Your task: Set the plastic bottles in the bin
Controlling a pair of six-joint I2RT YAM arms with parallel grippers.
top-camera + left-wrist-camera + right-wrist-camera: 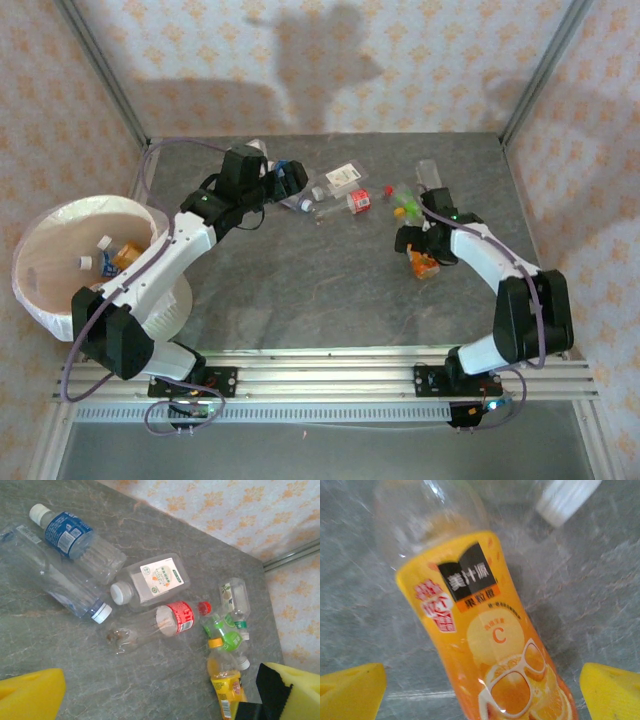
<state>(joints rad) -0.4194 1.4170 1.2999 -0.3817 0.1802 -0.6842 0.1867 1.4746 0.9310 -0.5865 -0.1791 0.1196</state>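
While agape, right end effector (480, 695) over bottle (487, 640).

Grey mottled table (320, 290), plastic bottles (347, 178) lying scattered across far half

Left wrist view. Several plastic bottles lie on their sides on the grey stone-patterned table (125, 680).

- Far left: the blue-labelled bottle (70, 535), white cap, lies alongside the long clear bottle (55, 585).
- Centre: the squat white-labelled bottle (150, 582), with the red-labelled bottle (160, 625) just below it.
- Right: the pale-labelled bottle (234, 597), the green-labelled bottle (227, 640) and the orange-labelled bottle (226, 680) are clustered and touching.

Left gripper (162, 697): the yellow pads (30, 695) sit at the lower corners, jaws wide apart, nothing between them. The right-hand pad only looks close to the orange-labelled bottle.

A patterned wall (240, 510) stands behind the table.
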